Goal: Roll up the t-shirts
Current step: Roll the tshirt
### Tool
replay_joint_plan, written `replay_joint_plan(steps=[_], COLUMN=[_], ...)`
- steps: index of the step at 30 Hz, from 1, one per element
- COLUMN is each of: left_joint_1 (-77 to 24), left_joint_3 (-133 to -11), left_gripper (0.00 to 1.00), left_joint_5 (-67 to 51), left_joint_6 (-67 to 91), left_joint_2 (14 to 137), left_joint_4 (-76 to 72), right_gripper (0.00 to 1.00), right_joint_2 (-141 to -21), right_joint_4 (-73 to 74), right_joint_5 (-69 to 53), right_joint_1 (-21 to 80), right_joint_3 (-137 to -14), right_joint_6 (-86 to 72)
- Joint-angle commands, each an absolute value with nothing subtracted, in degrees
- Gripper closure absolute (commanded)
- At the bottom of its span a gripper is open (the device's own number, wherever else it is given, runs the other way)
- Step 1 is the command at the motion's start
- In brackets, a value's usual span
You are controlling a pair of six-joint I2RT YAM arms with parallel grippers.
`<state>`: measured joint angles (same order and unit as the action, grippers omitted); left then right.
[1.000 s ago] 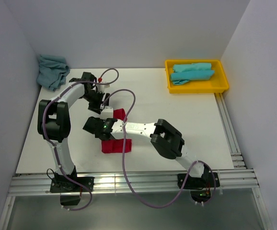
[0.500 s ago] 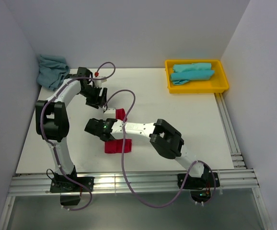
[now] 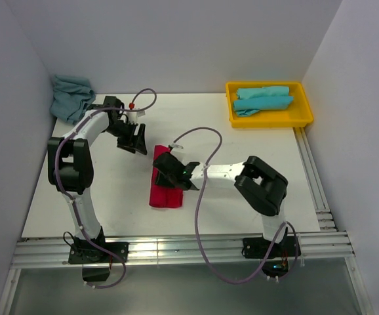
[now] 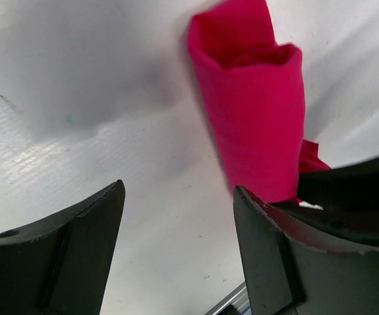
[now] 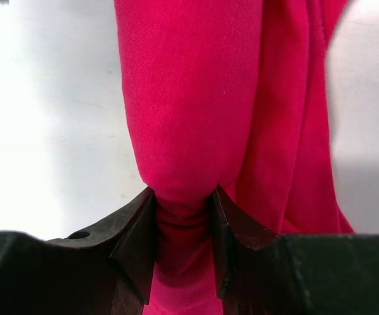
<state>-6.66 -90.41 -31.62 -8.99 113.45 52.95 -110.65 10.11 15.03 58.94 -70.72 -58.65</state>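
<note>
Overhead, the right claw (image 3: 165, 165) hides its grip; its wrist view shows it pinching the bright red rolled cloth t-shirt (image 5: 196, 98), just left of centre on the white tabletop (image 3: 242, 164). Left claw (image 4: 178, 193) gapes, empty.

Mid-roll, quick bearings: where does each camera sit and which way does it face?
Top external: above and behind the bases, looking down on the table; left arm and right arm show whole.
Left wrist: on the left wrist, looking down through the open left gripper at the red t-shirt.
Right wrist: on the right wrist, looking along the right gripper, shut on that shirt.
Shared: all three show the red t-shirt.
</note>
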Motion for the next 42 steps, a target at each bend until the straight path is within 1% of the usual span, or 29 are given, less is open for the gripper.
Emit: replay_joint_plan(steps=[1,2,6,7,11,16,19,24,28,31,33,34,37,42], left_joint_1=[-6.42,-6.42,-6.42,-6.42,-7.38,-9.14,-10.63,-12.65,-14.23,-15.29,-15.82,-15.91,-16.26,-16.79], left_joint_3=[-89.30,-89.04,-87.54,-86.41,-83.06,-80.33,-79.89,-80.24,-80.77,-81.04,-81.38,-81.47,-82.18,-83.06], left_gripper=[0.28,0.28,0.28,0.28,0.28,0.28,0.28,0.31,0.35,0.36,0.37,0.37,0.37,0.37], left_joint_5=[-35.16,-35.42,-36.30,-36.82,-37.18,-37.80,-36.57,-32.53,-27.52,-24.70,-23.82,-23.12,-21.72,-20.48], left_joint_6=[-10.90,-11.16,-11.34,-11.25,-10.29,-7.21,-4.84,-2.03,-0.44,-0.53,-0.53,-0.53,-0.53,-0.44], left_joint_2=[110.57,110.39,110.83,111.09,111.01,110.92,111.44,112.85,113.38,113.64,113.64,113.64,113.73,114.08], left_joint_4=[53.09,53.00,52.38,51.95,49.31,44.49,42.20,40.70,40.34,40.43,40.69,40.69,41.48,42.19], right_gripper=[0.68,0.68,0.68,0.68,0.68,0.68,0.65,0.60,0.55,0.50,0.48,0.48,0.46,0.45], right_joint_2=[-108.46,-108.02,-108.28,-108.98,-111.79,-116.44,-118.55,-119.27,-113.76,-109.01,-107.32,-106.10,-104.42,-103.10], right_joint_4=[-4.45,-9.96,-23.18,-28.42,-40.04,-49.63,-56.65,-59.59,-46.88,-25.92,-17.36,-9.66,1.79,14.57], right_joint_5=[3.90,2.39,-4.38,-6.31,-9.40,-11.07,-11.34,-9.85,-6.08,-0.12,3.50,6.82,11.41,20.73], right_joint_1=[55.30,54.67,51.86,50.90,49.57,49.57,49.57,49.48,50.10,51.23,52.03,52.81,54.14,57.83], right_joint_3=[-61.91,-60.31,-53.54,-51.09,-46.94,-45.45,-43.17,-41.05,-43.40,-47.88,-50.87,-53.93,-59.05,-67.56], right_joint_6=[-59.67,-61.33,-66.35,-68.71,-74.51,-80.14,-84.09,-86.48,-81.24,-76.31,-74.36,-72.79,-70.76,-68.47])
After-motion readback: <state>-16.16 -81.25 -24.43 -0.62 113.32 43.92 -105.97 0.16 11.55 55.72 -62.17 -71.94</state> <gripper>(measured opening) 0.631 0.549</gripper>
